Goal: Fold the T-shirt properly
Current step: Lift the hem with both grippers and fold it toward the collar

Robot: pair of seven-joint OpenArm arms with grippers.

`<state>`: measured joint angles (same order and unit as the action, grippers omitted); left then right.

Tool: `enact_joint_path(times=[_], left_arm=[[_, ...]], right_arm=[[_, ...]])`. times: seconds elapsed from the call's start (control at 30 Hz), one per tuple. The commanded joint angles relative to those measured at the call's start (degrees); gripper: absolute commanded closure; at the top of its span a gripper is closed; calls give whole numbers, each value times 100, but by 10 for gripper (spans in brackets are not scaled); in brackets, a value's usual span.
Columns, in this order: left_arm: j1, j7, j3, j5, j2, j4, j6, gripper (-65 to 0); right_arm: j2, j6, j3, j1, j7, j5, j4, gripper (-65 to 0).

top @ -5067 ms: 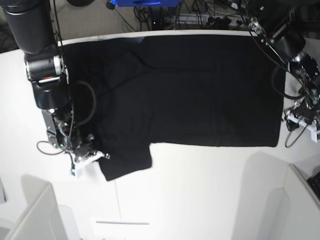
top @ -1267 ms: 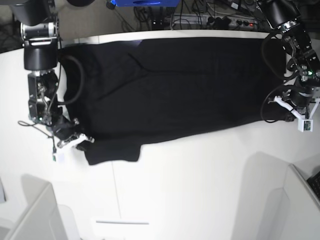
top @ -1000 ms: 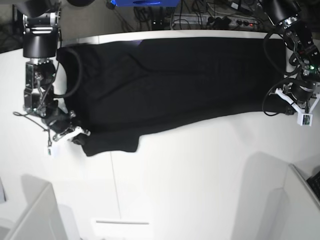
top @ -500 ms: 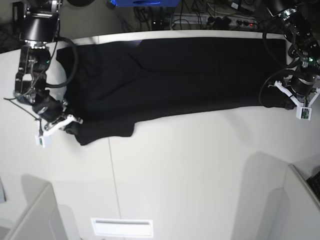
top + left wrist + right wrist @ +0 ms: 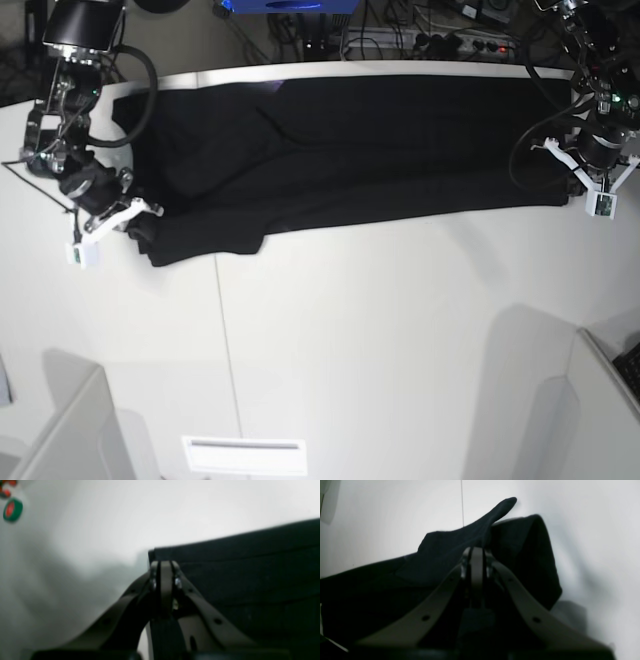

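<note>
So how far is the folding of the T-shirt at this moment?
Done: the T-shirt lies as a long black band along the far side of the table. In hand: the right gripper is shut on an edge near the sleeve and the left gripper is shut on the hem corner. Left: the crosswise folds; no compact rectangle shows yet.

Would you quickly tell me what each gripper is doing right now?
Left gripper: closed, pinching a corner of the T-shirt.
Right gripper: closed, holding a bunched edge of the T-shirt.
</note>
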<state>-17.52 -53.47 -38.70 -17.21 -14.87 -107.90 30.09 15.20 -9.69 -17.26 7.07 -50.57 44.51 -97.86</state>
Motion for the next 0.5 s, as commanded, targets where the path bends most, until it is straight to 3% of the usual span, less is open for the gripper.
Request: enact_joint_path(times=[0.0, 0.17, 0.47], left_arm=[[-20, 95, -38, -41, -91, -107, 29, 0], [-143, 95, -91, -41, -91, -116, 363, 0], [-406, 86, -372, -41, 50, -415, 363, 0]], right_arm=[[75, -28, -46, 1, 112, 54, -178, 0], [75, -28, -46, 317, 112, 63, -530, 0], [-21, -28, -63, 721, -38, 63, -1058, 0]])
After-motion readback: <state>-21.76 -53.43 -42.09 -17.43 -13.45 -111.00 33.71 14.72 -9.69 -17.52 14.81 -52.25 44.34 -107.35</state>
